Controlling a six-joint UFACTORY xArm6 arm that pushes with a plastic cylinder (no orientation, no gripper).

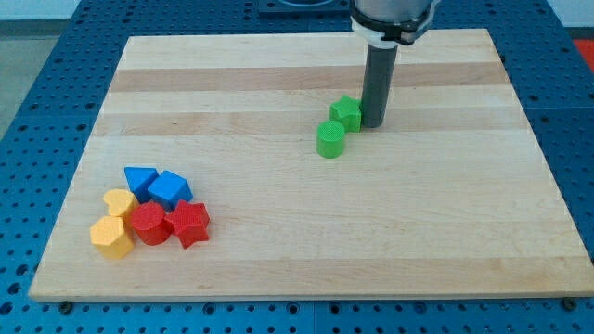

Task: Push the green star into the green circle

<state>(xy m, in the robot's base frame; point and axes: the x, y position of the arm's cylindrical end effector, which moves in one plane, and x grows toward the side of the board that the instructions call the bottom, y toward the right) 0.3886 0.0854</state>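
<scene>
The green star (346, 112) lies right of the board's centre. The green circle (330, 139) sits just below and left of it, touching or nearly touching it. My tip (373, 124) is at the star's right side, against its edge. The dark rod rises from there to the view's top.
A cluster sits at the board's lower left: a blue triangle (139, 179), a blue block (169, 189), a yellow heart (118, 202), a yellow block (111, 236), a red circle (148, 224) and a red star (189, 223). The wooden board (445, 232) lies on a blue perforated table.
</scene>
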